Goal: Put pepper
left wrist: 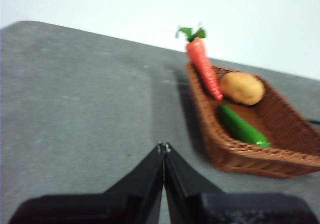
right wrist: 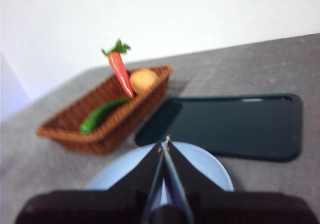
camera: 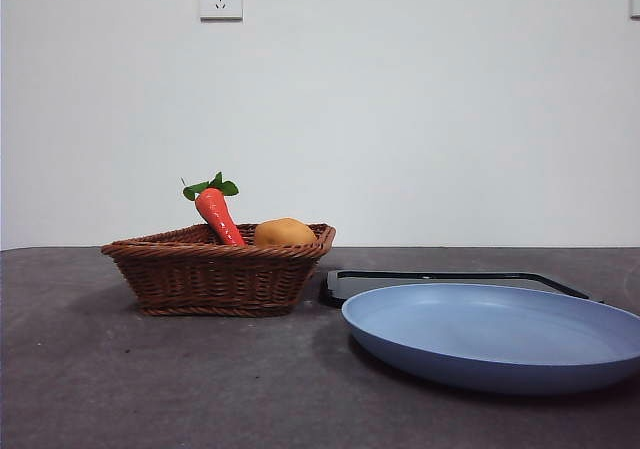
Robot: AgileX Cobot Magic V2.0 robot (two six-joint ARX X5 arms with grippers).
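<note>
The dark green pepper (left wrist: 242, 127) lies inside the brown wicker basket (left wrist: 280, 159), beside a red-orange carrot (left wrist: 203, 67) and a potato (left wrist: 242, 88). It also shows in the right wrist view (right wrist: 102, 113). In the front view the basket's wall (camera: 215, 274) hides the pepper. My left gripper (left wrist: 163, 147) is shut and empty over bare table, apart from the basket. My right gripper (right wrist: 165, 143) is shut and empty above the blue plate (right wrist: 210, 169). The blue plate (camera: 500, 334) sits at the front right.
A black tray (right wrist: 235, 126) lies flat behind the plate and next to the basket; it also shows in the front view (camera: 440, 279). The carrot (camera: 218, 214) sticks up above the basket rim, with the potato (camera: 284, 233) beside it. A white wall stands behind the table.
</note>
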